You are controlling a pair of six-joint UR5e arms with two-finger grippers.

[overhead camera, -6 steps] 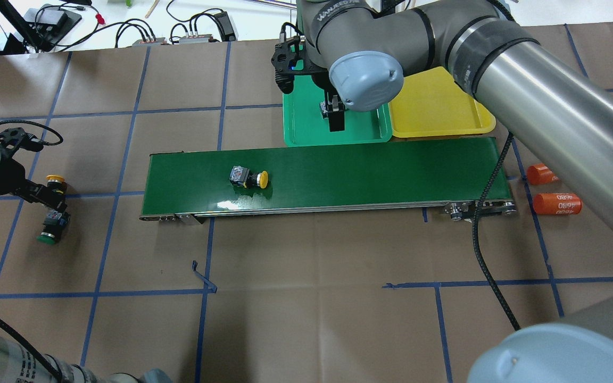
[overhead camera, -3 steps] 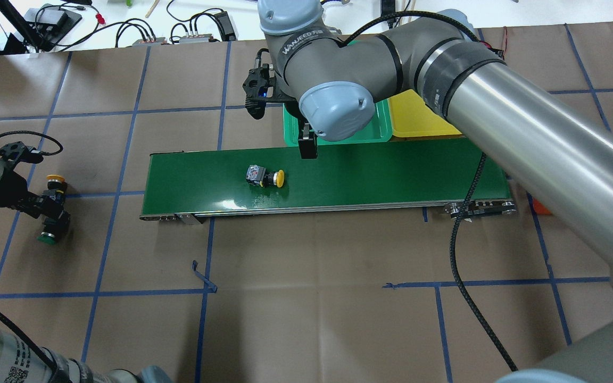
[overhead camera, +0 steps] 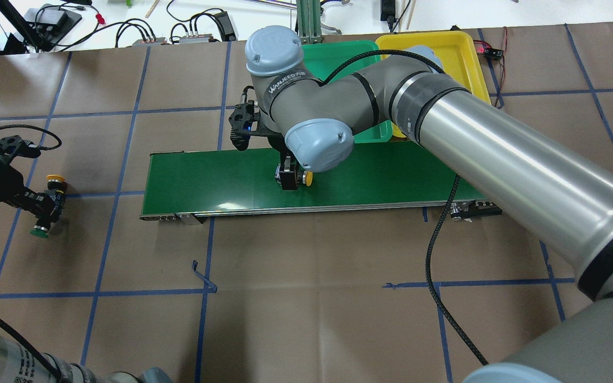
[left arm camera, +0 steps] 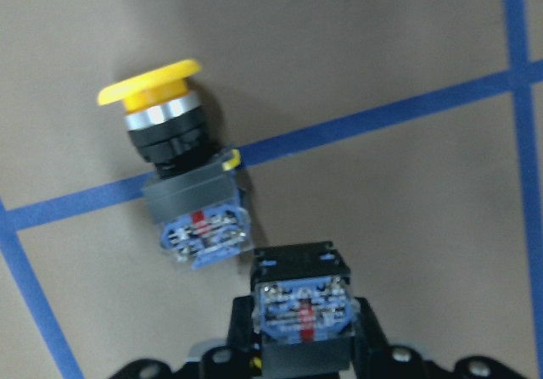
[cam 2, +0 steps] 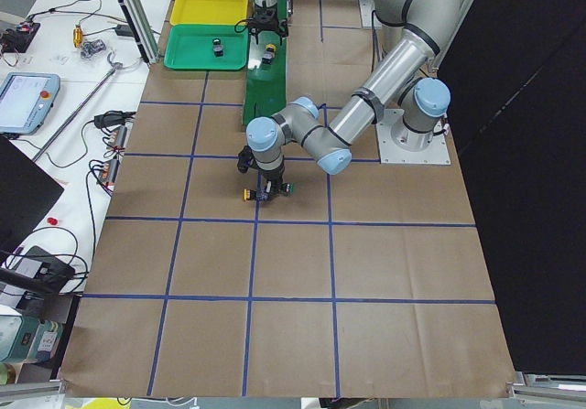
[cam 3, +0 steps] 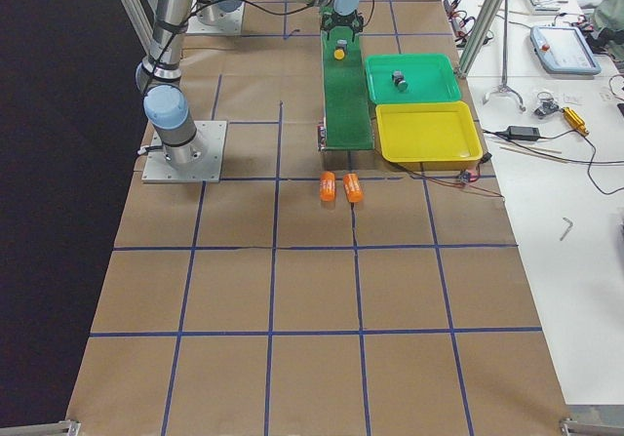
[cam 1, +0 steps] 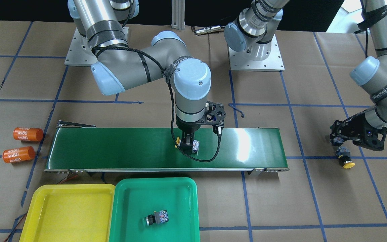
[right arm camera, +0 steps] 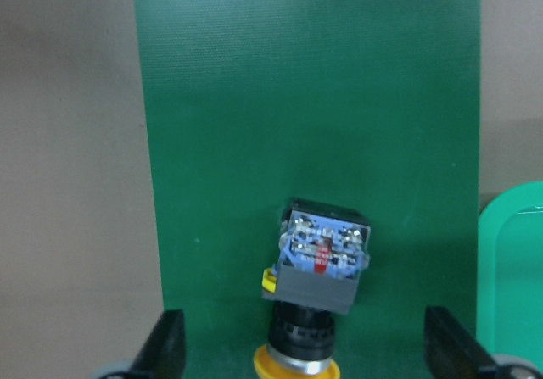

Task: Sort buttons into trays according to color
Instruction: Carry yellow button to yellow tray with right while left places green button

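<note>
A yellow-capped button (right arm camera: pixel 321 269) lies on the dark-green conveyor belt (overhead camera: pixel 205 175). My right gripper (right arm camera: pixel 307 349) is open and straddles it, one finger (right arm camera: pixel 165 349) on each side; it also shows in the overhead view (overhead camera: pixel 288 178). My left gripper (left arm camera: pixel 304 337) is shut on a green-capped button (overhead camera: pixel 38 231) at the table's left edge. A second yellow button (left arm camera: pixel 174 167) lies just beside it on the paper. Another green-capped button (cam 1: pixel 156 218) lies in the green tray (cam 1: pixel 136 201). The yellow tray (cam 1: pixel 69 215) holds nothing.
Two orange cylinders marked 4680 (cam 1: pixel 28 134) lie off the belt's end near the yellow tray. My right arm's black cable (overhead camera: pixel 434 239) hangs in a loop by the gripper. Blue tape lines cross the brown paper.
My right arm swung from over the green tray down onto the belt, over the yellow button, which travelled rightward. My left gripper closed on the green button and shifted it slightly.
</note>
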